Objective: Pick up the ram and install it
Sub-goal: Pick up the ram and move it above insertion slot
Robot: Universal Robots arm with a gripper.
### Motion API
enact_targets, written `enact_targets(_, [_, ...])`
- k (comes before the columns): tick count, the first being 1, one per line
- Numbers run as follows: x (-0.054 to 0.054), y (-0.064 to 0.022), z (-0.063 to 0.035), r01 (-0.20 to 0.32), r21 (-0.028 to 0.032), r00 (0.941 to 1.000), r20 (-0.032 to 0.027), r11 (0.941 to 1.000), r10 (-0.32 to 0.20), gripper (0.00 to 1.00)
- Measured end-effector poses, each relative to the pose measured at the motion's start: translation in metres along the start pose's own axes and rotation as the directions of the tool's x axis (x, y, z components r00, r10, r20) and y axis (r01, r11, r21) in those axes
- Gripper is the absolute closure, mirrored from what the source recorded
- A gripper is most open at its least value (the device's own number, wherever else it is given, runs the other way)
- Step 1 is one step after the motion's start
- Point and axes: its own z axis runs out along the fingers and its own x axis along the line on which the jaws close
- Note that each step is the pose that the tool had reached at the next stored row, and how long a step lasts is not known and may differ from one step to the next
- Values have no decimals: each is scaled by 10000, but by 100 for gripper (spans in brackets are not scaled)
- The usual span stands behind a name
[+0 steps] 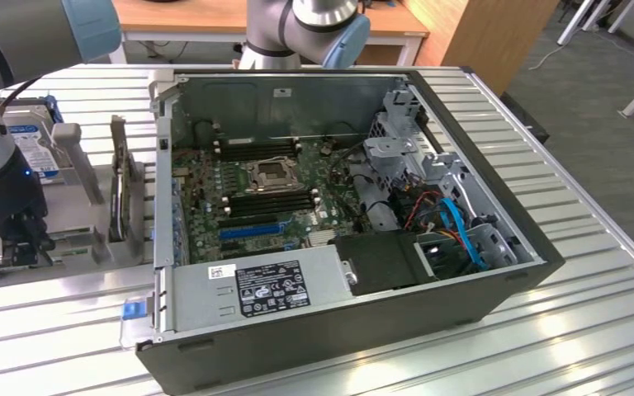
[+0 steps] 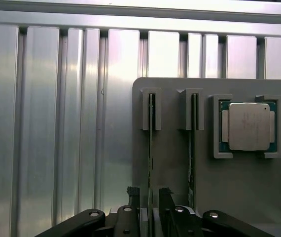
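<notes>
Two thin green ram sticks stand on edge in slots of a grey holder (image 2: 172, 163). The fingers (image 2: 132, 195) of my gripper (image 2: 149, 197) stand on either side of one ram (image 2: 151, 128), open, with a gap on each side of it. The second ram (image 2: 193, 138) stands one slot over. In the exterior view my gripper (image 1: 14, 239) hangs low over the holder (image 1: 75, 239), at that view's left of the open computer case (image 1: 339, 206). Black memory slots (image 1: 267, 202) lie beside the processor socket (image 1: 267, 175) on the motherboard.
A processor chip (image 2: 249, 126) sits in the holder beyond the second stick. A hard drive (image 1: 30, 140) stands behind the gripper, and an upright card (image 1: 125, 190) stands between the gripper and the case wall. The ribbed metal table (image 2: 47, 123) stretches around the holder.
</notes>
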Motion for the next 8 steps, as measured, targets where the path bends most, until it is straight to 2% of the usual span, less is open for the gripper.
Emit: enact_targets(8, [2, 0, 10, 2, -1, 10000, -1, 10000, -2, 70])
